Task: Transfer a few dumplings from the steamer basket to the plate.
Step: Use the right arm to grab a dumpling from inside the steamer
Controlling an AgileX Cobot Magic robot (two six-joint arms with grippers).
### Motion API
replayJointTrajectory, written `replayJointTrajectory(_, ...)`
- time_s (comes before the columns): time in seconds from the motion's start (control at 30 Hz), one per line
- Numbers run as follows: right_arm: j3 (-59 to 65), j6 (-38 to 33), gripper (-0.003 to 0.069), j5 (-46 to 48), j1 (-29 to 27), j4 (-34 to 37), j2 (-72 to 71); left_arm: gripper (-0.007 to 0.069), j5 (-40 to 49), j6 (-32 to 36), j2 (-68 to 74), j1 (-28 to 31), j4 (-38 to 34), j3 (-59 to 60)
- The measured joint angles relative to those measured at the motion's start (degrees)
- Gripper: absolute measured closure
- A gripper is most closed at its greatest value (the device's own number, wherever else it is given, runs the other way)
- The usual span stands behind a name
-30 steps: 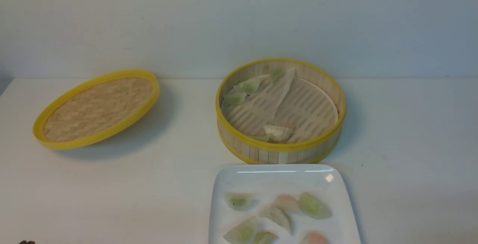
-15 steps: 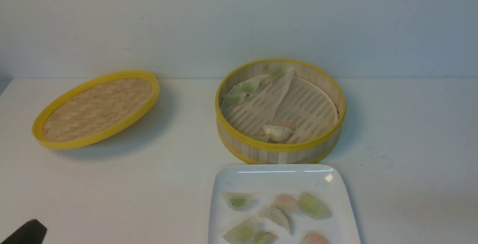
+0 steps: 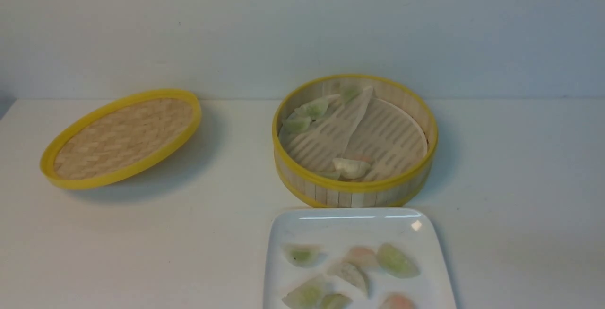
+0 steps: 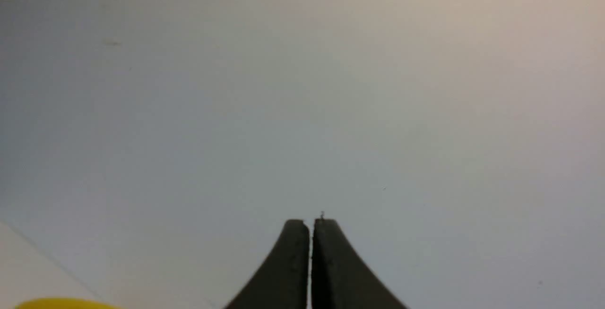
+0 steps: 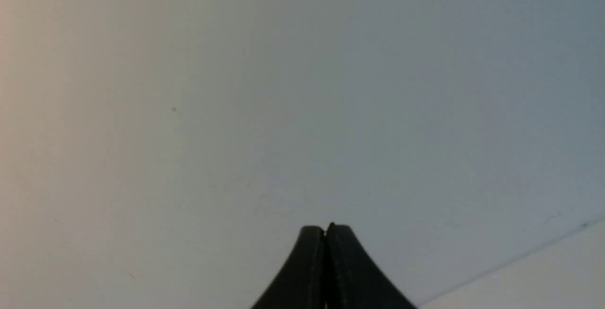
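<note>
White worktop (image 3: 142, 233) below a plain pale wall (image 3: 302, 25), front view. On the robot's left lies a shallow woven lid (image 3: 123, 139) with a yellow rim, well apart from the other items. Right of centre, near the wall, stands the steamer basket (image 3: 354, 188), round and deep, with a bamboo-slat wall and yellow rims. It is upright and uncovered. Its whitish slotted liner (image 3: 387, 139) is partly folded up along a diagonal crease. Just in front of the basket, right up against it, sits the glossy white plate (image 3: 350, 221). Its near edge is cut off by the frame. The dumplings are divided between the two vessels. Three pale green ones (image 3: 313, 108) lie along the basket's far-left wall. A whitish one (image 3: 350, 167) rests against its near wall, with a small green piece (image 3: 331, 175) just beside it. Seven dumplings lie on the plate. Three form a far row: green-centred (image 3: 302, 254), pinkish (image 3: 361, 256) and pale green (image 3: 397, 260). A whitish one (image 3: 350, 273) sits behind three more at the frame's edge. In the wrist views the left arm's jaws and the right arm's jaws are each clenched, dark tips pressed together with nothing between them, and each faces the bare wall.
</note>
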Motion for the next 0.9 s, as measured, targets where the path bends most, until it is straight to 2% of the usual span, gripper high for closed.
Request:
replayJointTrajectory(0.13, -5.4, 3.7, 0.0673, 0.3, 0.2, -2.3, 0.7, 0.063, 2.1, 0.1, 3.5, 0.0, 3.6, -7.8)
replayJointTrajectory(0.23, -13.7, 4.5, 0.0673, 5.0, 0.2, -5.1, 4.3, 0.063, 7.2, 0.1, 9.0, 0.0, 6.6, -14.4)
replayJointTrajectory(0.33, -23.6, 4.6, 0.0673, 14.6, 0.2, -8.2, 11.6, 0.063, 18.9, 0.3, 18.2, 0.0, 10.7, -23.7)
replayJointTrajectory(0.4, -31.7, 2.4, 0.0673, 24.0, 0.2, -9.1, 17.6, 0.063, 30.1, 0.9, 25.3, 0.0, 13.1, -30.1)
replayJointTrajectory(0.43, -32.4, 1.7, 0.0673, 24.9, 0.2, -9.1, 19.0, 0.063, 31.3, 1.1, 26.7, 0.0, 13.5, -31.4)
replayJointTrajectory(0.5, -38.8, -3.2, 0.0673, 34.3, 0.2, -8.2, 25.1, 0.063, 44.3, 2.7, 34.1, 0.0, 14.9, -37.2)
replayJointTrajectory(0.53, -44.7, -8.8, 0.0673, 42.2, 0.2, -5.3, 31.6, 0.063, 54.5, 4.7, 39.3, 0.0, 15.4, -41.1)
replayJointTrajectory(0.67, -55.0, -24.0, 0.0673, 59.4, 0.2, 5.6, 45.8, 0.063, 73.3, 10.9, 52.2, 0.0, 15.9, -46.8)
replayJointTrajectory(0.77, -60.0, -34.4, 0.0673, 67.9, 0.2, 14.5, 55.7, 0.063, 78.8, 14.4, 57.9, 0.0, 16.4, -47.5)
replayJointTrajectory(0.9, -63.9, -47.4, 0.0673, 72.2, 0.7, 25.5, 67.3, 0.0631, 81.2, 17.0, 60.9, 0.0, 17.0, -47.5)
